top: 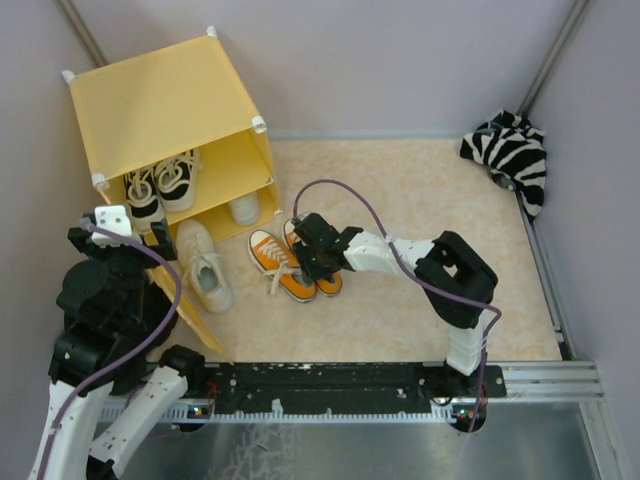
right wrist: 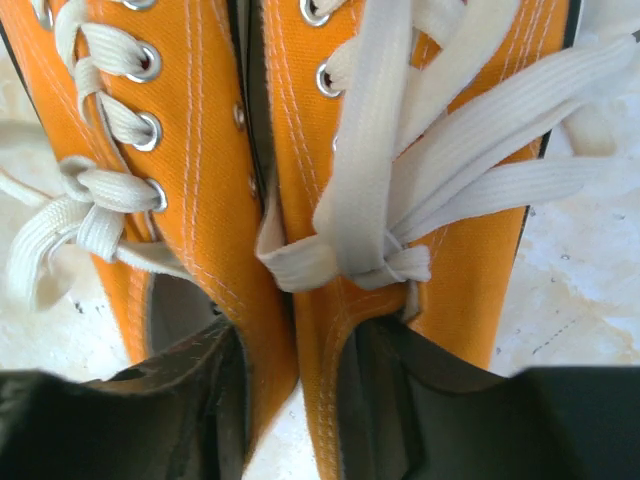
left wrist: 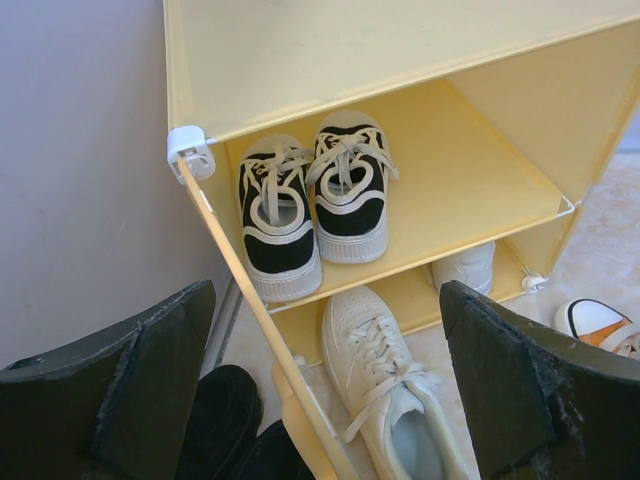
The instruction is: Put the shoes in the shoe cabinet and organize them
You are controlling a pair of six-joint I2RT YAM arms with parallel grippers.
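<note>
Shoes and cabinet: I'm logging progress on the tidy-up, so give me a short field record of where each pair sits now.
black-and-white pair: on upper shelf of yellow cabinet
white shoes: one on the floor at the cabinet's open front, another on the lower level
orange pair: on floor, side by side
right gripper: at the orange pair, a finger in each shoe opening
left gripper: jaws open, holding nothing

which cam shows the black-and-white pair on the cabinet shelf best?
Left wrist: the black-and-white pair sits side by side on the upper shelf of the shoe cabinet, laces and soles clear. Top external shows them small, partly under the cabinet top. Right wrist shows only the orange pair.
</note>
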